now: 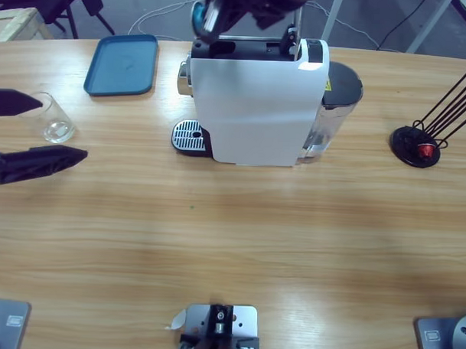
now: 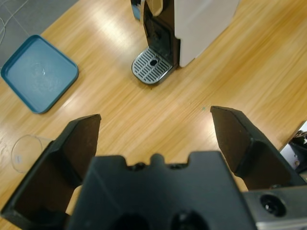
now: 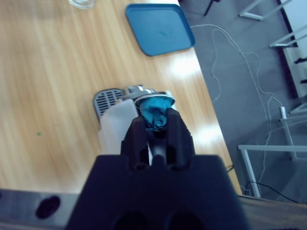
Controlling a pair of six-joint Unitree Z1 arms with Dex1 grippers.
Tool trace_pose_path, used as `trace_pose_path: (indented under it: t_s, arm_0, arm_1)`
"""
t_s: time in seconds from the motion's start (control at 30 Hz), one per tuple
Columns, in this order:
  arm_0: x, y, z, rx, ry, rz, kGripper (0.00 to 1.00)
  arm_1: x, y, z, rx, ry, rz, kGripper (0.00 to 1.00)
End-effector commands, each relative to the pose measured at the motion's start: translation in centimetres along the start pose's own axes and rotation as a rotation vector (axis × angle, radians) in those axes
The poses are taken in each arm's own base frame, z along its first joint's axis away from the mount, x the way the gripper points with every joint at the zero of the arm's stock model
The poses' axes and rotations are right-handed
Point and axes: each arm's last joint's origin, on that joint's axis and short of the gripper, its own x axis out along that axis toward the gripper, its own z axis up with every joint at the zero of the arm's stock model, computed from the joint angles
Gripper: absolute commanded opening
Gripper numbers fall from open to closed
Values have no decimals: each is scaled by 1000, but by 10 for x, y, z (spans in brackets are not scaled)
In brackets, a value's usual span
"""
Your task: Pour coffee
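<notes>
A white coffee machine [image 1: 251,106] stands at the back middle of the table, its grey drip grille [image 1: 190,135] facing left. My right gripper [image 3: 156,123] comes down from the top, shut on a blue capsule [image 3: 154,111] and hanging over the machine's top left corner, where the capsule [image 1: 200,16] shows in the high view. An empty clear glass [image 1: 55,118] stands at the far left. My left gripper [image 1: 62,129] hovers there, open and holding nothing. In the left wrist view the glass [image 2: 24,151] lies just outside the left jaw, and the grille [image 2: 152,64] is ahead.
A blue tray [image 1: 122,63] lies at the back left. At the right stands a black wire capsule rack [image 1: 418,144] with a red capsule [image 1: 426,151] at its base. The machine's dark water tank [image 1: 339,94] juts out on its right side.
</notes>
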Motion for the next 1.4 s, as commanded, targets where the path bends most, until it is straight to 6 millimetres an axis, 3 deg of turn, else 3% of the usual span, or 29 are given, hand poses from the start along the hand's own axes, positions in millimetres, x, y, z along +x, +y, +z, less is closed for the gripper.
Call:
trace_pose_path:
  t_s: [0.03,0.7,0.73,0.77,0.83,0.87,0.93,1.07,1.1,1.2,1.3,1.4]
  arm_0:
    - [11,-3,-6,-10,33,12,1000]
    - [11,-3,-8,-24,39,14,1000]
    - [11,-3,-8,-25,38,14,1000]
    - [11,-3,-8,-25,39,14,1000]
    - [11,-3,-8,-26,41,13,1000]
    - [12,-3,-9,-30,42,13,1000]
    - [12,-3,-8,-37,42,13,1000]
    - [8,-2,-6,-42,23,13,1000]
    - [7,-2,-7,-43,19,13,1000]
    - [5,-1,-9,-46,17,12,1000]
    - [3,-1,-10,-61,11,4,1000]
    - [-2,-1,-10,-68,-3,-12,1000]
  arm_1:
    - [39,3,-19,-17,67,48,0]
    - [65,0,-36,2,143,66,0]
    - [64,0,-36,3,147,62,76]
    - [62,0,-36,12,149,57,406]
    - [55,-3,-35,30,148,30,822]
    - [51,-5,-33,30,139,13,950]
    - [38,-10,-24,33,101,-15,1000]
    - [-5,-14,19,20,-49,-54,957]
    - [-14,-10,29,19,-86,-40,803]
    - [-37,11,44,214,-118,43,45]
    - [-57,28,35,384,-75,76,0]
    - [-68,45,-5,647,0,-13,0]
